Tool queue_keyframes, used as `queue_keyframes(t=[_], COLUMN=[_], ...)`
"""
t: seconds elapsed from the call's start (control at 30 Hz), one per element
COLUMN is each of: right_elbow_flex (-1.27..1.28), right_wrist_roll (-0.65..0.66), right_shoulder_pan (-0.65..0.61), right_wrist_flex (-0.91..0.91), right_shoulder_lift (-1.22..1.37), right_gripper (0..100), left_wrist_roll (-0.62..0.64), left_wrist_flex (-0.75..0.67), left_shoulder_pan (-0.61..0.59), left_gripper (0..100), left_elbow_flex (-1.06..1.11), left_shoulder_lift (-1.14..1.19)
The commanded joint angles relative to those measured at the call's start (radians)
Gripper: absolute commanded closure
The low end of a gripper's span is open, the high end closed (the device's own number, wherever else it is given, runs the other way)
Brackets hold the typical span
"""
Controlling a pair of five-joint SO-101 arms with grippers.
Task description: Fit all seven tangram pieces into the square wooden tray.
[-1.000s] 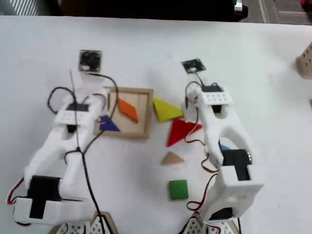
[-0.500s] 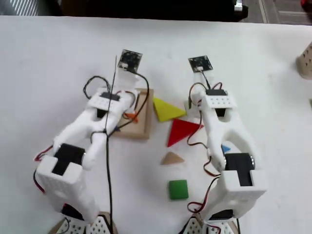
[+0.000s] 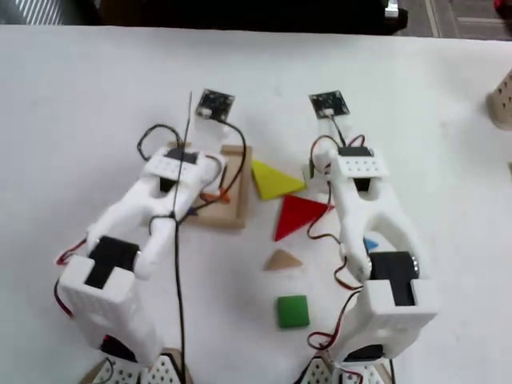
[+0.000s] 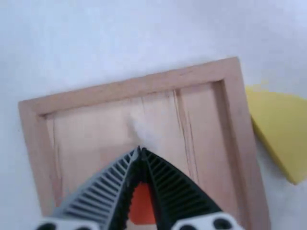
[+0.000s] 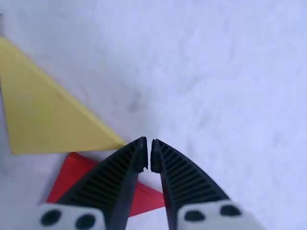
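Observation:
The square wooden tray [image 4: 129,86] lies under my left gripper [image 4: 140,153], which is shut with its tips together over the tray floor. An orange piece [image 4: 141,206] shows in the tray behind the fingers. In the high view the left arm [image 3: 172,180] covers most of the tray [image 3: 234,210], and only a sliver of the orange piece [image 3: 214,194] shows. To the tray's right lie a yellow triangle [image 3: 276,180] and a red triangle [image 3: 298,214]. My right gripper [image 5: 147,149] is shut, low over the table beside the yellow triangle [image 5: 43,115] and the red triangle [image 5: 76,184].
A small tan triangle [image 3: 282,260] and a green square [image 3: 293,310] lie nearer the arm bases, between the arms. A blue piece [image 3: 370,244] peeks out from under the right arm [image 3: 368,208]. A wooden object [image 3: 501,100] stands at the far right edge.
The left arm has swung right from beside the tray to over it, hiding the purple-blue triangle and most of the orange piece. The right arm has barely shifted.

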Motion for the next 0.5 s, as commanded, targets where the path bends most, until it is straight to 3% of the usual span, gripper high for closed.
queue_keyframes(t=[0.0, 0.17, 0.33, 0.47], right_elbow_flex=[-0.005, -0.028, -0.031, -0.031], right_wrist_roll=[-0.005, -0.005, -0.005, -0.005], right_shoulder_pan=[0.005, 0.005, 0.007, 0.007], right_wrist_flex=[-0.021, -0.021, -0.019, -0.019], right_shoulder_lift=[-0.05, -0.012, -0.007, -0.005], right_gripper=[98.1, 98.1, 98.1, 98.1], left_wrist_roll=[-0.011, -0.015, -0.16, -0.172], left_wrist_flex=[0.086, 0.087, 0.087, 0.087], left_shoulder_pan=[-0.002, 0.036, 0.084, 0.074], left_gripper=[98, 98, 98, 98], left_elbow_flex=[-0.017, 0.052, 0.138, 0.176], left_shoulder_lift=[-0.071, -0.122, -0.193, -0.275])
